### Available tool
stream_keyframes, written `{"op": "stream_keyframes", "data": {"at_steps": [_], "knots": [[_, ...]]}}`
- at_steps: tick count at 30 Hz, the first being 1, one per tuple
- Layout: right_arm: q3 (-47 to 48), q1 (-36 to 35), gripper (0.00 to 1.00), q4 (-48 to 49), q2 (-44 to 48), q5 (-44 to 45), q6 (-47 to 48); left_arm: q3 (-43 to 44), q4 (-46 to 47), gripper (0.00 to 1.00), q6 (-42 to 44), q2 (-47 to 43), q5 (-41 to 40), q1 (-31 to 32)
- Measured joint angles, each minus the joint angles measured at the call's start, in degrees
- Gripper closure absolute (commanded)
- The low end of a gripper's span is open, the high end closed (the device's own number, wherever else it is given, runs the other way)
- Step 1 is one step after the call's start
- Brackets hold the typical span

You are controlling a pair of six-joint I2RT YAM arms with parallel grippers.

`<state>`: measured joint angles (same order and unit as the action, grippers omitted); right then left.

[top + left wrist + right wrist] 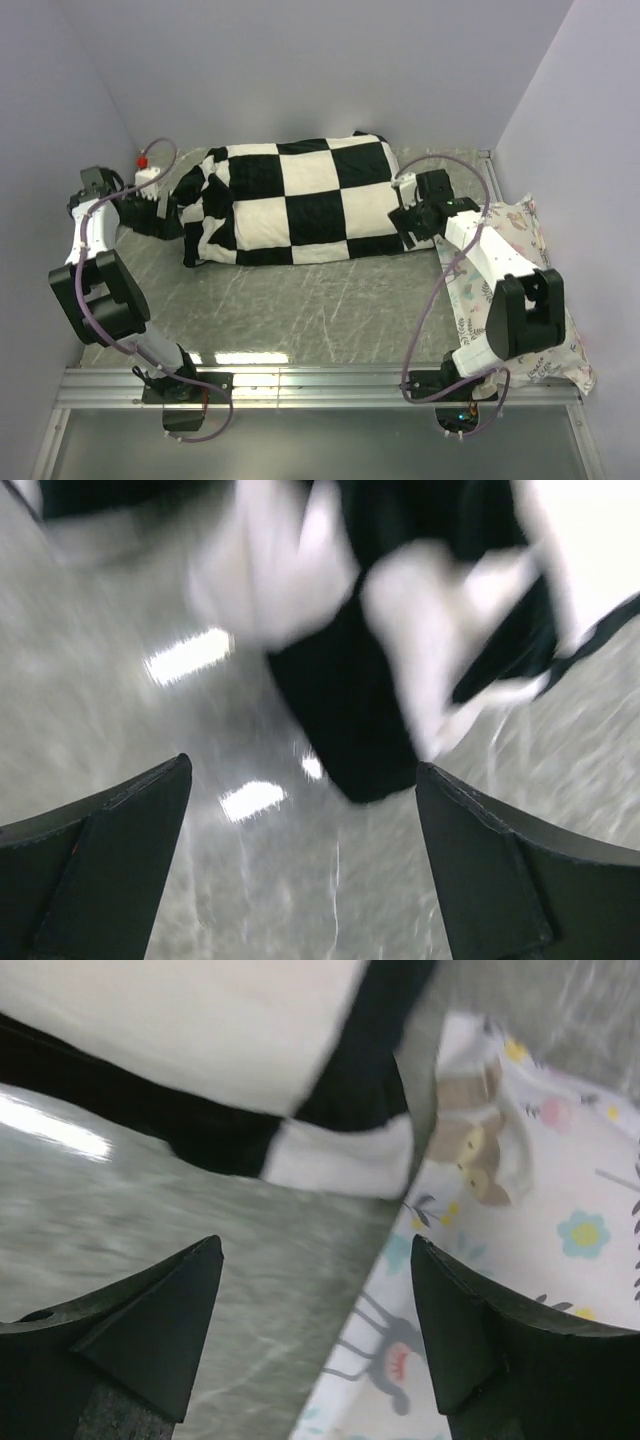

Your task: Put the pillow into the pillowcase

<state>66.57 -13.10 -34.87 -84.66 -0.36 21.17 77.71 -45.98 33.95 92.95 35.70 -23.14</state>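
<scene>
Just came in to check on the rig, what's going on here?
A black-and-white checkered pillowcase lies on the table between a robot's two grippers. The left gripper sits at its crumpled left end, the right gripper at its right end, both open and holding nothing. The case looks plump, but its contents are hidden.
</scene>
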Motion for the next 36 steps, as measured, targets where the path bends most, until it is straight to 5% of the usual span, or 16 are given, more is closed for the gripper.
{"op": "stream_keyframes", "data": {"at_steps": [7, 12, 15, 18, 19, 21, 23, 25, 36], "knots": [[-6.16, 3.23, 0.17, 6.12, -8.24, 5.99, 8.50, -16.09, 1.46, 0.01, 5.53, 1.77, -4.11, -2.38], [-6.32, 3.13, 0.19, 13.29, -12.81, 7.56, 10.91, -19.61, 5.09, 0.01, 6.99, 1.81, -4.57, -1.44], [-6.25, 3.10, 0.27, 16.55, -16.74, 8.15, 11.65, -20.37, 8.41, 0.01, 6.91, 2.19, -5.05, -0.13], [-5.79, 2.84, 0.49, 19.87, -17.64, 8.68, 12.15, -21.29, 13.18, 0.01, 5.20, 3.30, -5.90, 1.51], [-5.79, 2.80, 0.70, 20.41, -18.23, 8.68, 12.26, -21.22, 15.02, 0.06, 3.98, 3.78, -6.01, 1.95], [-5.77, 2.73, 0.96, 21.09, -19.47, 8.48, 12.59, -20.50, 17.66, 0.24, 1.49, 4.90, -5.86, 2.16], [-5.62, 2.56, 1.00, 21.22, -19.82, 8.28, 11.91, -19.10, 19.08, 0.77, -0.92, 6.40, -5.62, 2.16], [-5.49, 2.67, 1.00, 20.70, -19.54, 7.76, 11.21, -18.08, 19.96, 1.00, -3.10, 7.32, -5.40, 2.08], [3.37, 6.78, 1.00, 9.88, 4.04, -1.60, 2.73, -2.78, 8.81, 1.00, -6.75, -7.87, -2.38, -3.58]]}}
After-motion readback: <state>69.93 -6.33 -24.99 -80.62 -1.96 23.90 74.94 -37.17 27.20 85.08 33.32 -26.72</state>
